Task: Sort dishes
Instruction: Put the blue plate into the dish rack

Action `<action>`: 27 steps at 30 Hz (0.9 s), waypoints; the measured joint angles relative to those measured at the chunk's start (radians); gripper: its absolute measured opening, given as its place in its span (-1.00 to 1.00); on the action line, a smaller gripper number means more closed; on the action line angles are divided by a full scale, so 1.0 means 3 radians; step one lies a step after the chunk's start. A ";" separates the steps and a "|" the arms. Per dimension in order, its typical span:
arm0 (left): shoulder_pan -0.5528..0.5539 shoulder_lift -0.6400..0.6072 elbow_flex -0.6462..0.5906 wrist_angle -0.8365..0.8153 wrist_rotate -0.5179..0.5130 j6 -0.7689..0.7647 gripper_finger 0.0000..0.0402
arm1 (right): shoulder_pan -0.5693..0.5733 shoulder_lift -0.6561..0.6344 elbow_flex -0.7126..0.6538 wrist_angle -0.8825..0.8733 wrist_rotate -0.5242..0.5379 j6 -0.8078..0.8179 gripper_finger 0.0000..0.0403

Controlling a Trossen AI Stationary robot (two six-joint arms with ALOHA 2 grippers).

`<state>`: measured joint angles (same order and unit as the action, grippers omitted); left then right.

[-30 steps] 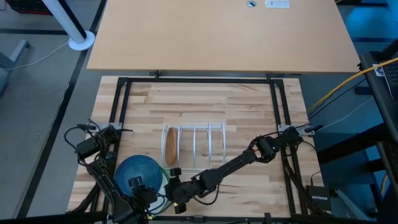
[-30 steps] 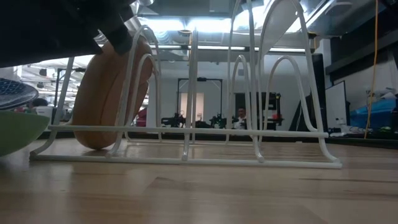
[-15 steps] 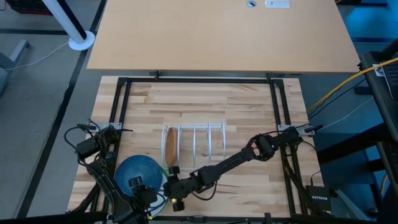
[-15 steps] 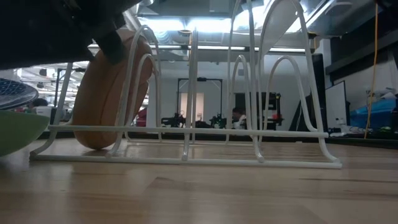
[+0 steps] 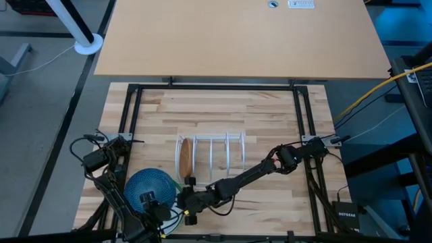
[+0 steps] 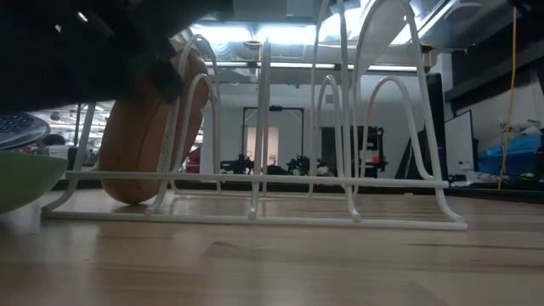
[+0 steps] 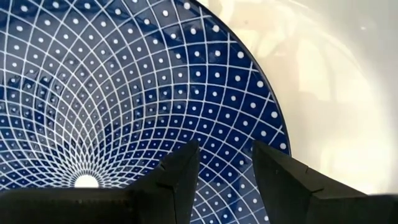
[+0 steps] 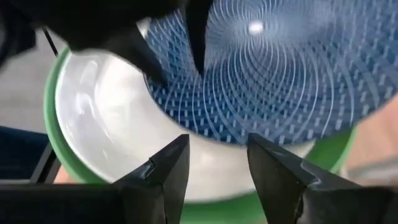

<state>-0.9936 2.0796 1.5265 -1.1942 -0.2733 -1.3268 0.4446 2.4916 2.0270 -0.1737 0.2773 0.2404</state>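
Observation:
The dark blue plate [image 5: 152, 183] with a white grid pattern lies on top of a stack at the table's near left, over the white plate [image 8: 106, 118] and the green plate [image 8: 53, 118]. In the low view its rim [image 6: 17, 127] stands above the green rim [image 6: 25, 178]. My left gripper [image 7: 224, 152] points down over the blue plate's near part [image 5: 146, 201], fingers apart. My right gripper [image 8: 217, 146] is open and slants in from the right [image 5: 181, 199], just short of the stack's rim. The tan plate [image 5: 183, 160] stands on edge in the white rack's [image 5: 216, 158] left slot. My left gripper's two fingertips [image 7: 186, 155] stand side by side on or just above the blue plate's patterned face [image 7: 224, 124], coming from above. I cannot tell whether they touch it. The plate's pattern shows in the gap between them.
The rack's white wire hoops [image 6: 340, 178] stand close behind the right arm [image 5: 243, 177], which lies across the table's near part. A black frame [image 5: 128, 121] borders the wooden work area. Bare wood lies right of the rack and behind it.
My right gripper has edged toward the rack and has rolled a little about its own axis. Its fingers have stayed apart. My left gripper and the plates have kept still.

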 joint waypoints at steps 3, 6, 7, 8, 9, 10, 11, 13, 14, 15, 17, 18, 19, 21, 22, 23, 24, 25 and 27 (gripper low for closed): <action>-0.0001 0.0000 0.0000 0.0000 -0.0001 0.0006 -0.29 | 0.0012 0.0000 0.0000 -0.0124 -0.0027 0.0163 -0.18; -0.0001 0.0000 0.0001 -0.0001 -0.0001 0.0007 -0.29 | 0.0047 0.0000 0.0000 -0.0093 0.0006 0.0231 -0.18; -0.0001 -0.0001 0.0001 -0.0001 -0.0001 0.0007 -0.29 | 0.0050 0.0000 0.0000 -0.0083 0.0015 0.0232 -0.18; -0.0001 0.0000 0.0001 -0.0003 -0.0001 0.0007 -0.29 | 0.0059 0.0000 0.0000 -0.0060 0.0041 0.0232 -0.18; -0.0001 -0.0001 0.0001 -0.0003 -0.0001 0.0007 -0.29 | 0.0068 0.0000 0.0000 -0.0026 0.0063 0.0232 -0.18; -0.0001 -0.0001 0.0001 -0.0004 -0.0001 0.0008 -0.29 | 0.0069 0.0000 0.0000 0.0009 0.0087 0.0234 -0.18; -0.0001 0.0000 0.0001 -0.0004 -0.0001 0.0007 -0.29 | 0.0069 0.0000 0.0000 0.0061 0.0100 0.0233 -0.18; -0.0001 -0.0001 0.0001 -0.0008 -0.0001 0.0007 -0.29 | 0.0070 0.0000 0.0000 0.0171 0.0081 0.0239 -0.18; -0.0001 -0.0001 0.0001 -0.0009 -0.0001 0.0008 -0.29 | 0.0073 0.0000 0.0000 0.0222 0.0049 0.0253 -0.18; -0.0001 -0.0001 0.0001 -0.0009 -0.0001 0.0008 -0.29 | 0.0084 0.0000 0.0000 0.0267 0.0013 0.0260 -0.18; -0.0001 -0.0001 0.0001 -0.0009 -0.0001 0.0008 -0.29 | 0.0108 0.0000 0.0000 0.0380 -0.0006 0.0240 -0.18; -0.0001 -0.0001 0.0001 -0.0009 -0.0001 0.0008 -0.29 | 0.0122 0.0000 0.0003 0.0436 -0.0010 0.0234 -0.18; -0.0003 -0.0001 0.0001 -0.0009 -0.0002 0.0008 -0.29 | 0.0143 0.0000 0.0023 0.0440 -0.0015 0.0229 -0.18; -0.0004 -0.0001 0.0001 -0.0010 -0.0008 0.0009 -0.29 | 0.0196 0.0000 0.0071 0.0397 -0.0028 0.0183 -0.18; -0.0004 -0.0001 0.0001 -0.0010 -0.0016 0.0009 -0.29 | 0.0222 0.0000 0.0082 0.0381 -0.0028 0.0141 -0.18; -0.0004 -0.0001 0.0001 -0.0010 -0.0028 0.0012 -0.29 | 0.0247 0.0000 0.0096 0.0379 -0.0015 0.0120 -0.18; -0.0004 -0.0001 0.0001 -0.0010 -0.0040 0.0027 -0.29 | 0.0271 0.0000 0.0104 0.0382 0.0024 0.0081 -0.18; -0.0004 -0.0001 0.0001 -0.0010 -0.0050 0.0055 -0.29 | 0.0289 0.0000 0.0107 0.0392 0.0057 0.0056 -0.18; -0.0004 -0.0001 0.0001 -0.0010 -0.0059 0.0086 -0.29 | 0.0301 0.0025 0.0116 0.0422 0.0079 0.0059 -0.18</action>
<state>-0.9947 2.0792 1.5269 -1.1973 -0.2912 -1.3011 0.5350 2.4990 2.0618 -0.0472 0.3009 0.2581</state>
